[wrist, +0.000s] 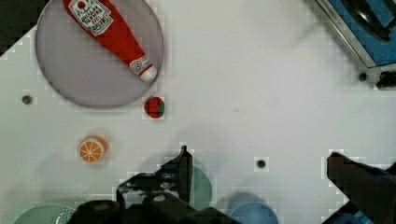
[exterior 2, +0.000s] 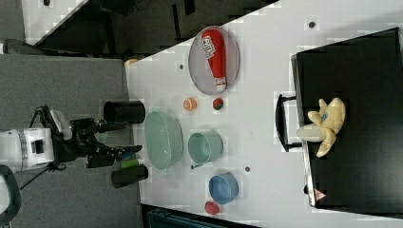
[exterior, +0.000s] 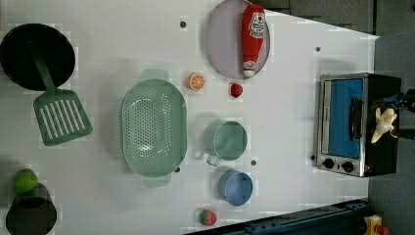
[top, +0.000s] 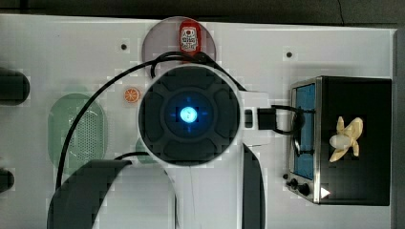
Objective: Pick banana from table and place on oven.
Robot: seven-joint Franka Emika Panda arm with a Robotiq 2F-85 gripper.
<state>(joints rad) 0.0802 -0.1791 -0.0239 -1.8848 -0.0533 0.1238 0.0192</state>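
On the right view's left, tool [exterior 2: 124, 150] hangs high above the table [exterior 2: 266, 118], jaws wide open, empty. Further right: colander [exterior 2: 163, 140], green cup [exterior 2: 205, 147]. Far right, banana [exterior 2: 325, 124] lies on oven [exterior 2: 351, 166] top.

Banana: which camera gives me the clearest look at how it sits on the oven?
The right view: the banana lies large and unobstructed on the oven top near the front edge. The top view shows it smaller; the left view shows it small, at the oven's far side.
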